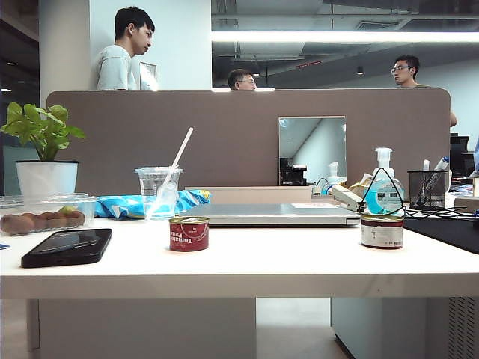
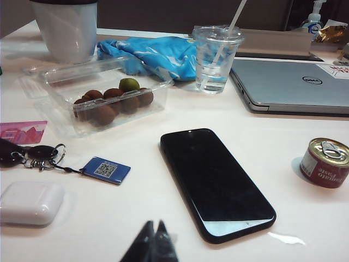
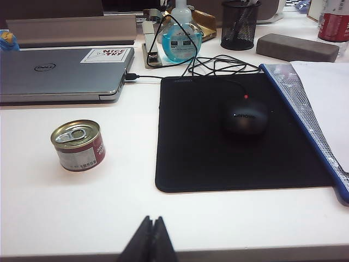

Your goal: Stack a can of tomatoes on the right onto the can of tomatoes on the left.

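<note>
Nearest the cameras, at the front edge of the table (image 1: 247,265), both grippers hang back with nothing between their jaws. The left gripper (image 2: 152,243) shows only as two dark tips pressed together, closed and empty, just short of the phone (image 2: 217,183). The right gripper (image 3: 150,240) looks the same, tips meeting, closed on nothing, with bare tabletop between it and the right can (image 3: 78,145).

Measured from the laptop (image 1: 273,215), which lies shut at mid-table, the left can (image 1: 188,233) stands upright just in front of its left end, and the right can (image 1: 382,231) stands upright just past its right end, beside the black mouse pad (image 3: 240,134). The two cans are well apart, each on the table, neither touched.

Farther back, on either side of the laptop, are a plastic cup (image 1: 158,191) with a straw and a sanitiser bottle (image 1: 384,187).

By my reading nothing of the task is done yet: reaching, opening, grasping the right can, carrying it across and setting it on the left can all remain.
</note>
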Controlling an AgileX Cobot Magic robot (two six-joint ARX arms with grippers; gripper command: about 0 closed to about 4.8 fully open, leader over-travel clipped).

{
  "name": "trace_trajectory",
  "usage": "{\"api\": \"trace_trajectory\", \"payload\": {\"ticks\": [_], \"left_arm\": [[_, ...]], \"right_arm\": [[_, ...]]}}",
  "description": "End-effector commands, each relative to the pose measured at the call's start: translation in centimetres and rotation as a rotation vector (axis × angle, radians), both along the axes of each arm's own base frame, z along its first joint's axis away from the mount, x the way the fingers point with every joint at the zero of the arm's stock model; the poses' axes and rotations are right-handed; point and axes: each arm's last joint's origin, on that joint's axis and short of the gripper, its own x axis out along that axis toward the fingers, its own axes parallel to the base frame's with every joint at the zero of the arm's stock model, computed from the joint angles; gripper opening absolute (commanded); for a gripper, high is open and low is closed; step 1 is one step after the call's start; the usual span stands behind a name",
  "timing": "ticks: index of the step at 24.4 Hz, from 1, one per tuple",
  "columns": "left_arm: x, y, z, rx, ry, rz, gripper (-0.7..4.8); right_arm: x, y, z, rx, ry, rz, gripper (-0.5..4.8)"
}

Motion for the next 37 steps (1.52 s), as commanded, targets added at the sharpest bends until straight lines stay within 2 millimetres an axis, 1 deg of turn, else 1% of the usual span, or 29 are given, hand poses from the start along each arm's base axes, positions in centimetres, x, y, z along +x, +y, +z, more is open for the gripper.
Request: {"api": "trace_trajectory", "payload": {"ticks": [1,8,9,11,12,13,16,17,19,21,22,24,26,27,28,30,31,32,33,34,36,37], "left_arm": [[0.0,0.0,0.2,-0.001,-0.009,-0.001,-0.01],[0.0,0.0,0.2,-0.002,-0.01,0.002,-0.01],[0.0,0.0,0.5,-0.004,-0.03,0.001,-0.02],[-0.3,0.0,2.2,-0.015,-0.096,0.003,-0.03],[-0.6,0.1,3.7,-0.018,-0.133,0.038,-0.04],[-0.9,0.2,4.6,-0.018,-0.155,0.058,-0.03],[-1.5,0.2,6.8,-0.035,-0.203,0.061,-0.03],[-1.6,0.2,7.6,-0.055,-0.207,0.037,-0.04],[-1.6,-0.1,8.6,-0.066,-0.202,-0.066,-0.03],[-1.1,-0.6,9.4,-0.061,-0.162,-0.207,-0.04],[-0.2,-0.9,9.8,-0.06,-0.098,-0.316,-0.04],[1.0,-1.2,10.1,-0.049,-0.03,-0.415,-0.04],[2.4,-1.6,10.3,-0.039,0.049,-0.546,-0.04],[3.5,-1.8,10.6,-0.038,0.106,-0.607,-0.04],[4.4,-2.0,10.9,-0.023,0.155,-0.623,-0.04],[5.2,-2.3,11.4,0.021,0.181,-0.612,-0.04],[5.4,-2.4,11.5,0.037,0.183,-0.602,-0.04],[5.5,-2.6,11.7,0.053,0.178,-0.601,-0.04],[5.6,-2.8,11.9,0.07,0.167,-0.624,-0.04],[5.6,-2.9,12.0,0.07,0.168,-0.629,-0.04],[5.5,-3.1,11.7,0.066,0.193,-0.639,-0.04],[5.4,-3.1,11.7,0.065,0.202,-0.638,-0.04]], "right_arm": [[0.1,0.0,-0.2,-0.003,-0.002,-0.005,-0.01],[0.1,0.0,-0.2,-0.004,-0.002,-0.009,-0.01],[0.0,-0.1,0.1,-0.005,-0.014,-0.02,-0.01],[-0.1,-0.2,1.7,-0.002,-0.112,-0.052,-0.02],[-0.3,-0.2,3.1,0.001,-0.174,-0.074,-0.02],[-0.6,-0.3,4.2,0.003,-0.21,-0.089,-0.02],[-1.6,-0.4,7.1,0.008,-0.276,-0.111,-0.02],[-2.0,-0.4,8.0,0.009,-0.289,-0.11,-0.02],[-2.7,-0.3,9.6,0.004,-0.301,-0.091,-0.02],[-3.0,-0.3,10.9,-0.002,-0.303,-0.058,-0.02],[-3.0,-0.2,11.9,-0.018,-0.289,-0.018,-0.02],[-2.6,0.0,12.9,-0.048,-0.255,0.042,-0.01],[-1.5,0.3,14.0,-0.078,-0.191,0.128,-0.01],[-0.2,0.6,14.8,-0.081,-0.123,0.213,-0.01],[1.2,0.9,15.4,-0.077,-0.045,0.29,-0.01],[3.2,1.1,16.0,-0.062,0.048,0.346,0.02],[4.1,1.2,16.2,-0.056,0.078,0.357,0.22],[5.3,1.3,16.2,-0.051,0.116,0.365,0.79],[7.3,1.8,16.0,-0.045,0.173,0.388,1.52],[8.6,2.2,15.8,-0.043,0.206,0.404,1.59],[13.0,3.6,13.9,-0.079,0.287,0.46,1.6],[13.9,4.0,13.3,-0.106,0.293,0.472,1.6]]}}
